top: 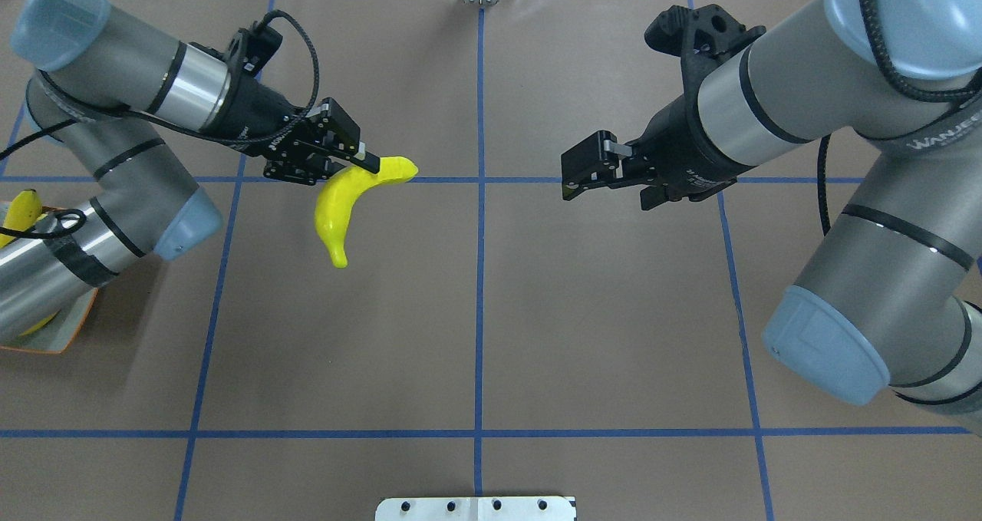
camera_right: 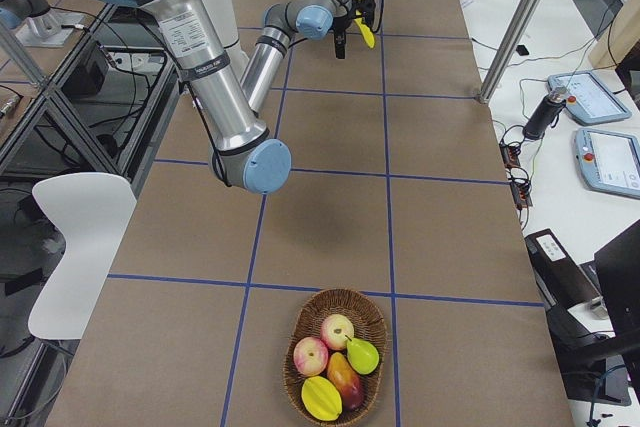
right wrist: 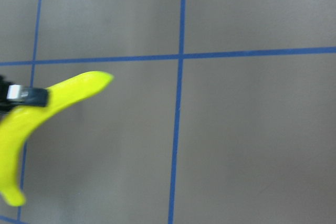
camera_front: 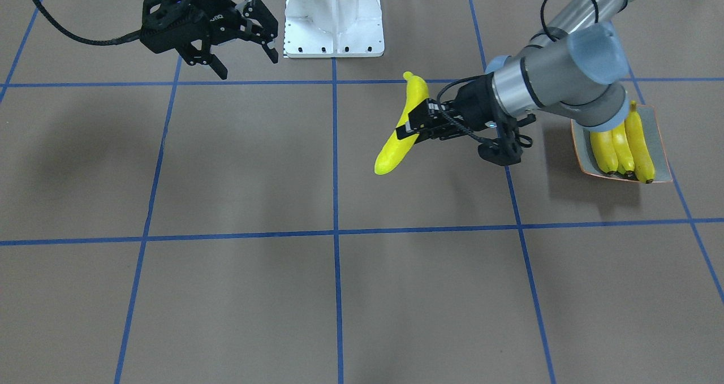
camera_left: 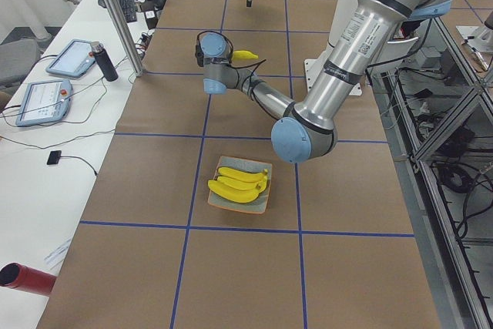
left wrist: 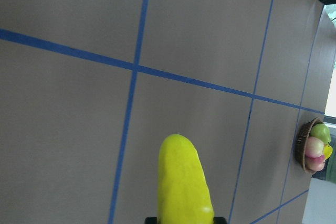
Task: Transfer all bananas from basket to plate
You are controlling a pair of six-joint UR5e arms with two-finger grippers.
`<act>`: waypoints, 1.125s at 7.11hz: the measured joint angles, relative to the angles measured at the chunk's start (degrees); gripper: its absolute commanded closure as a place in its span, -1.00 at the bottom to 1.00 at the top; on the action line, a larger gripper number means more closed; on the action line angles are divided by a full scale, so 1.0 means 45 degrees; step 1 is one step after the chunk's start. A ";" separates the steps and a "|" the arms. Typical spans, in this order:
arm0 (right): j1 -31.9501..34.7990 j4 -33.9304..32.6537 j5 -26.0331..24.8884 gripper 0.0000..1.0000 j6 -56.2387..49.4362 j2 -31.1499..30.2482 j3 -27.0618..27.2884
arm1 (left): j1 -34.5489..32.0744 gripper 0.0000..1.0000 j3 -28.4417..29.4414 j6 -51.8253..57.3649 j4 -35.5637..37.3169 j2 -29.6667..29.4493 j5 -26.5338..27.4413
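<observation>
Now the left jaws clamp the middle of a banana (camera_front: 390,149), held off the bench near its centre. Probably the last carry: three bananas (camera_front: 622,146) already lie on the plate (camera_front: 658,132). Next the left arm (camera_front: 543,78), stretched forward, must swing over there and lower it. The right jaws hang wide, empty.

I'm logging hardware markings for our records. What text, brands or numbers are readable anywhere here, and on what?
"WANJEE" (roughly, as it runs off the frame's edge): white lettering on the right arm.
Pale lettering on the body of the right gripper: only partly visible, not readable.
Sticker on the left arm: too small to read.
The held banana and the plate: no text.
</observation>
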 measured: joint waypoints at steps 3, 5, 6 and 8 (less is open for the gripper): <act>0.0338 0.0012 -0.0012 -1.00 -0.0035 -0.0089 -0.0179 | -0.2740 1.00 0.1113 0.4603 0.0000 0.1662 -0.4179; 0.0342 0.0014 -0.0103 -1.00 -0.0034 -0.0078 -0.0263 | -0.4050 1.00 0.1773 0.7177 -0.0035 0.2762 -0.5688; 0.0340 0.0014 -0.0138 -1.00 -0.0030 -0.0060 -0.0297 | -0.4637 1.00 0.1996 0.8246 -0.0060 0.3263 -0.6354; 0.0337 0.0014 -0.0170 -1.00 -0.0017 -0.0041 -0.0376 | -0.5773 1.00 0.2119 0.9380 -0.0452 0.3951 -0.7352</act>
